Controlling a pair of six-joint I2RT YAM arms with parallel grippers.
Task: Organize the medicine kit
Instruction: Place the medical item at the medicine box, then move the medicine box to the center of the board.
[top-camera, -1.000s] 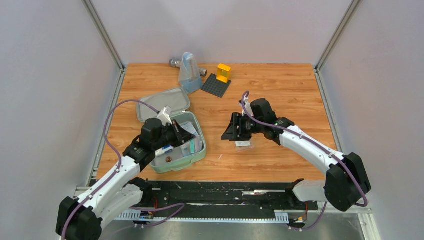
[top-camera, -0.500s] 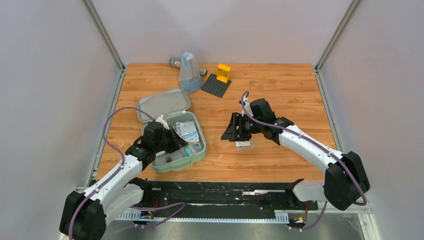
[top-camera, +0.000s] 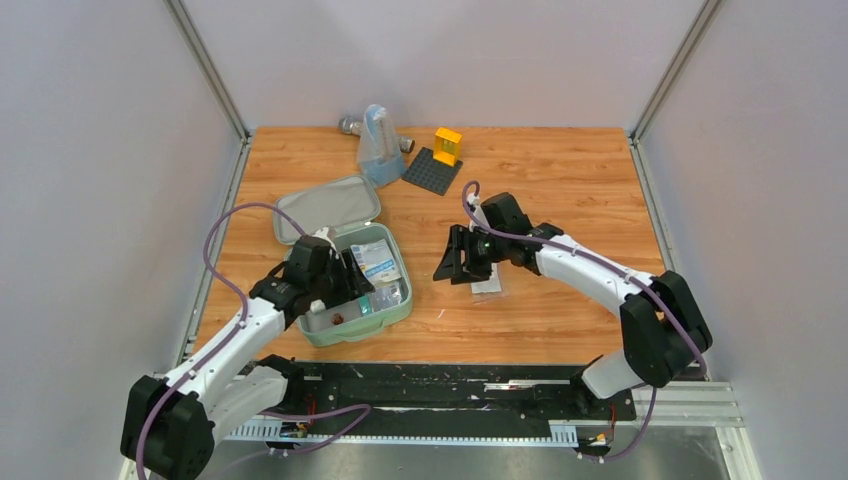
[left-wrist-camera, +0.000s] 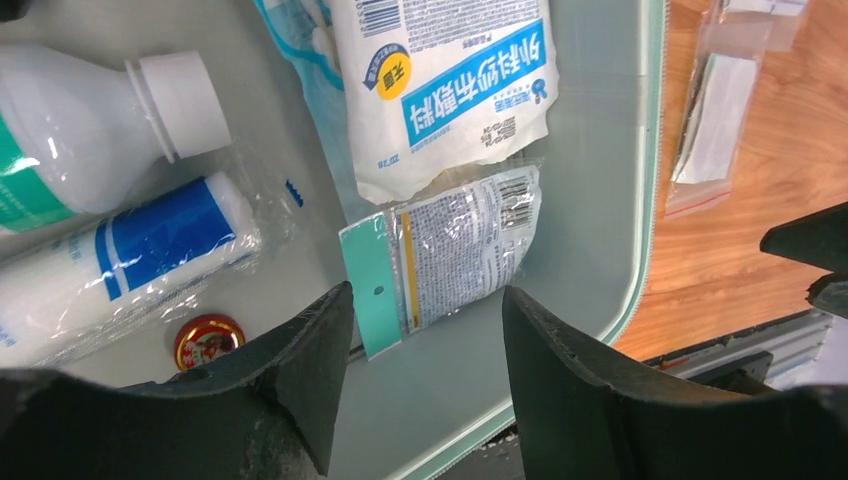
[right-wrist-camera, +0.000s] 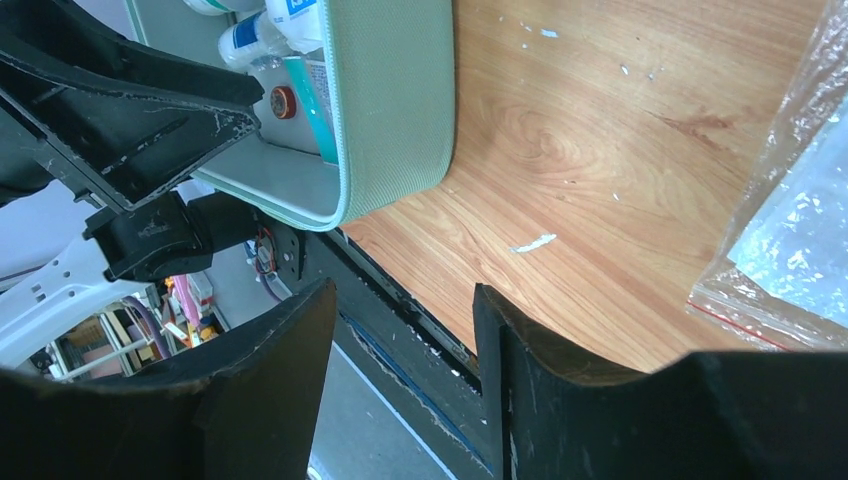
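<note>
The medicine kit's mint-green tray (top-camera: 400, 308) sits at the front left, its lid (top-camera: 328, 207) lying open behind it. My left gripper (top-camera: 362, 283) hangs open over the tray, nothing between its fingers (left-wrist-camera: 425, 300). Below it lie a white-and-blue packet (left-wrist-camera: 450, 90), a small foil packet with a teal header (left-wrist-camera: 450, 250), a white bottle (left-wrist-camera: 90, 110), a blue-and-white roll (left-wrist-camera: 130, 250) and a red tin (left-wrist-camera: 208, 340). My right gripper (top-camera: 452, 262) stands open and empty to the right of the tray (right-wrist-camera: 400, 100), beside a clear zip bag (top-camera: 488, 285).
At the back stand a translucent bluish pouch (top-camera: 378, 145), a dark grey studded baseplate (top-camera: 432, 171) with a yellow block (top-camera: 447, 145), and a small metal piece (top-camera: 349, 125). The zip bag (right-wrist-camera: 800, 240) lies flat on the wood. Metal rails edge the table.
My left gripper has opened and drawn back toward the tray's near side, leaving the packets lying in the tray. My right gripper has shifted a little left toward the tray.
</note>
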